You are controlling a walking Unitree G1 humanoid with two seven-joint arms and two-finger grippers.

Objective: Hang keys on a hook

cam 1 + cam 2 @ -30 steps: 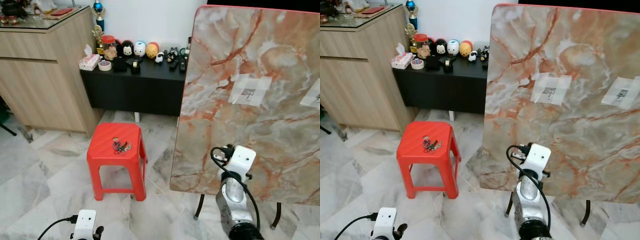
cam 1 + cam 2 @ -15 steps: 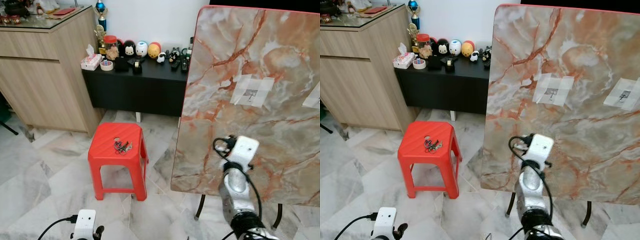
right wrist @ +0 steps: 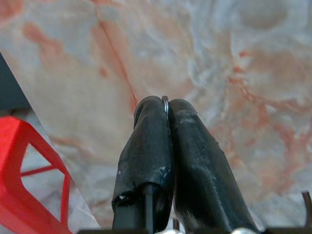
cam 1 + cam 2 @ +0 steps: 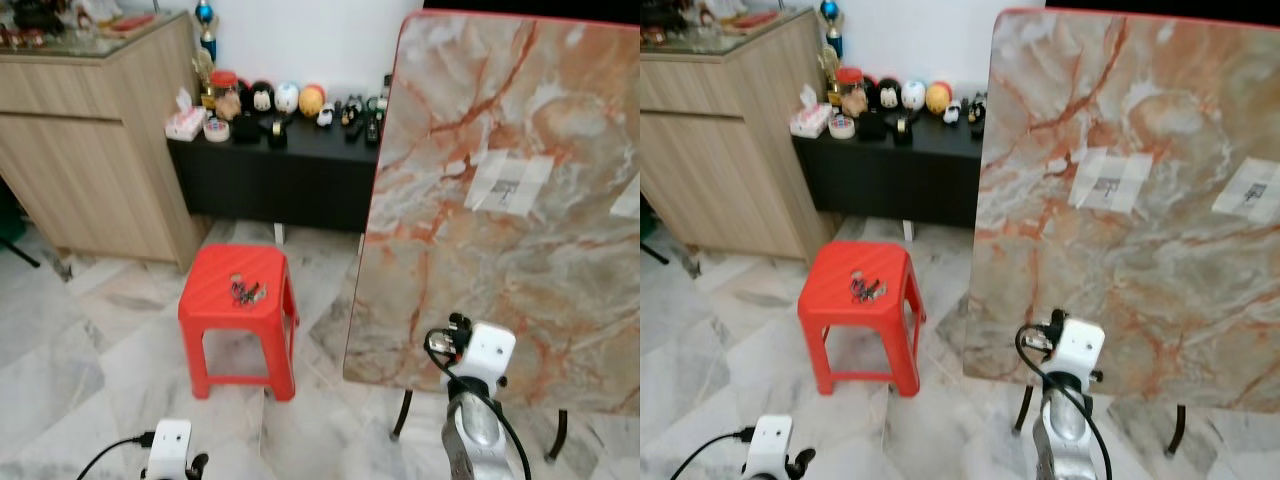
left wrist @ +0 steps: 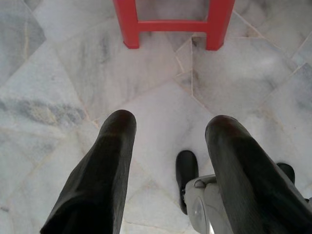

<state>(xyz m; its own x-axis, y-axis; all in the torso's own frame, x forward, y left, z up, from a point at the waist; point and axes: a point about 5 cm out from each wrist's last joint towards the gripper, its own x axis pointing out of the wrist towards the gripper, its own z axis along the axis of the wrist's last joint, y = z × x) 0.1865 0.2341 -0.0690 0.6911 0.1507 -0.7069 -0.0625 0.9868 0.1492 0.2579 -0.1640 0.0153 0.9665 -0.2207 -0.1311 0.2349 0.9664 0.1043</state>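
The right gripper [image 3: 165, 105] pointed at a marble-patterned board [image 4: 520, 200] that stood upright just ahead of it. Its jaws were clenched, pressed flat together, with a thin metal ring [image 3: 165, 101] pinched at their tips; what hung from the ring could not be made out. The right arm's white wrist block [image 4: 485, 350] sat low in front of the board's lower edge.

A bunch of keys [image 4: 243, 291] lay on the seat of a red stool [image 4: 240, 320], well off to the left of the right jaws and ahead of the left ones. On the board, above and beyond the right jaws, two pale taped patches [image 4: 1110, 180] each carried a small dark fitting, too small to identify.

The left gripper [image 5: 168, 136] hung low over the marble floor [image 5: 58, 73], its jaws released and wide apart, with nothing between them. The stool's legs stood on the floor beyond its fingertips [image 5: 122, 119].

Farther back, past the stool, a black low bench [image 4: 270, 170] carried small figurines and a tissue box, beside a wooden cabinet [image 4: 90, 140].
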